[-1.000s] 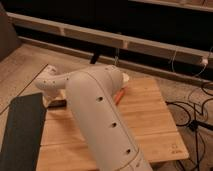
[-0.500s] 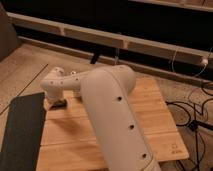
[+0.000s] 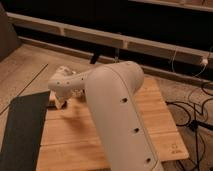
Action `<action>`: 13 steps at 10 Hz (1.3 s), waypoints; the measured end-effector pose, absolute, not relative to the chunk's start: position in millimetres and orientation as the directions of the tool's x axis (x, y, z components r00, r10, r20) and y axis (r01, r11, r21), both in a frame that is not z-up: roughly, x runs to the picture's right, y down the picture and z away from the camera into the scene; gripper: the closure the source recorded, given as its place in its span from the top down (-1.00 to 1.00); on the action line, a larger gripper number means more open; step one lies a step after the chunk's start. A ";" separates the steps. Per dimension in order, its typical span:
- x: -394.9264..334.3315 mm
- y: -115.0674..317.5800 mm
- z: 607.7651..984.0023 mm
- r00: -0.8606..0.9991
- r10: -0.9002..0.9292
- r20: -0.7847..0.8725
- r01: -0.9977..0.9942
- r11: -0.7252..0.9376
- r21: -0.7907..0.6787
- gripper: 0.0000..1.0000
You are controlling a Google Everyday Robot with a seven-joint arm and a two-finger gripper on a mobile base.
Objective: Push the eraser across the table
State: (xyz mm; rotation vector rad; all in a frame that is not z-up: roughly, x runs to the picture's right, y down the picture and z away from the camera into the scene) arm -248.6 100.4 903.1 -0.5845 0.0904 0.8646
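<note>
1. The arm (image 3: 117, 115) reaches across the table (image 3: 160, 130) from the near right; its bulk covers the middle of the top.
2. The gripper (image 3: 60, 102) sits low at the table's far-left corner, just by the edge that borders the dark floor mat (image 3: 22, 130). Whether it is apart or together I cannot tell; the wrist housing hides it.
3. The eraser is partly visible. It is the dark block at the gripper's fingertips at that corner.
4. Step in hand, as I judge it: the push itself, or its tail end, with the tool a little above the table near the left edge.
5. Next move calls for care over where the eraser goes. With it at the gripper, little table remains on that side, so further travel left risks sending it onto the mat.
6. Cables (image 3: 192, 107) lie on the floor to the right, well apart from the work.
</note>
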 end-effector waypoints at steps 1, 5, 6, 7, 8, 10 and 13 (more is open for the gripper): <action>-248.9 107.1 910.3 0.650 0.689 -0.320 -0.742 0.486 -0.461 0.30; -267.8 111.4 933.4 0.655 0.688 -0.314 -0.722 0.446 -0.528 0.30; -276.7 107.7 936.6 0.665 0.688 -0.292 -0.706 0.450 -0.547 0.30; -299.9 103.9 936.0 0.689 0.681 -0.249 -0.668 0.461 -0.584 0.30; -324.7 101.2 930.9 0.700 0.682 -0.212 -0.635 0.458 -0.622 0.30; -371.9 95.7 911.1 0.693 0.702 -0.163 -0.595 0.431 -0.678 0.30; -390.9 83.6 887.9 0.650 0.744 -0.157 -0.606 0.382 -0.697 0.30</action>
